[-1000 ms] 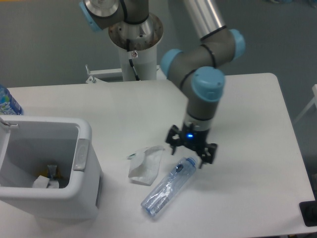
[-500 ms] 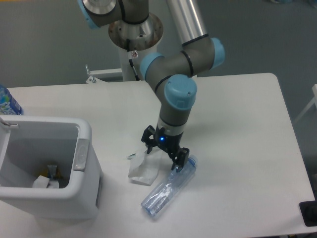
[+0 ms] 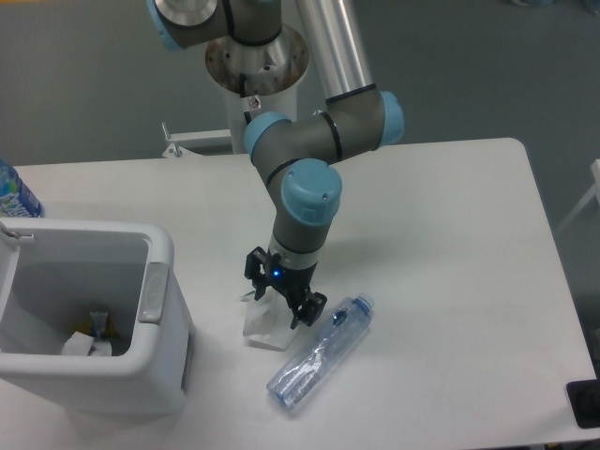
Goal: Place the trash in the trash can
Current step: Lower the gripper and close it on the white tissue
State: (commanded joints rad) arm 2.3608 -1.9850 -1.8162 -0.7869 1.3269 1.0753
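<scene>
Camera view, fixed, looking down on the table (image 3: 450, 206). The crumpled white wrapper (image 3: 267, 324) lies on the tabletop just right of the trash can (image 3: 141, 375), partly hidden beneath the tool. The gripper (image 3: 283, 296) sits directly over it with jaws spread wide, one finger at the wrapper's upper left and the other at its right edge; whether the fingertips touch the paper cannot be told. A blue light glows on the wrist. The crushed clear bottle (image 3: 319, 354) lies on its side just right of the wrapper, bluish cap pointing up-right, base toward the table's front edge. The two items are close together, with a narrow strip of table between them.

The trash can stands at the table's left front, open-topped, grey latch tab facing the wrapper; scraps lie inside. Open tabletop extends right and rearward of the bottle. A blue-labelled bottle (image 3: 13, 193) shows at the left frame edge; its printing is unreadable. No other writing is legible.
</scene>
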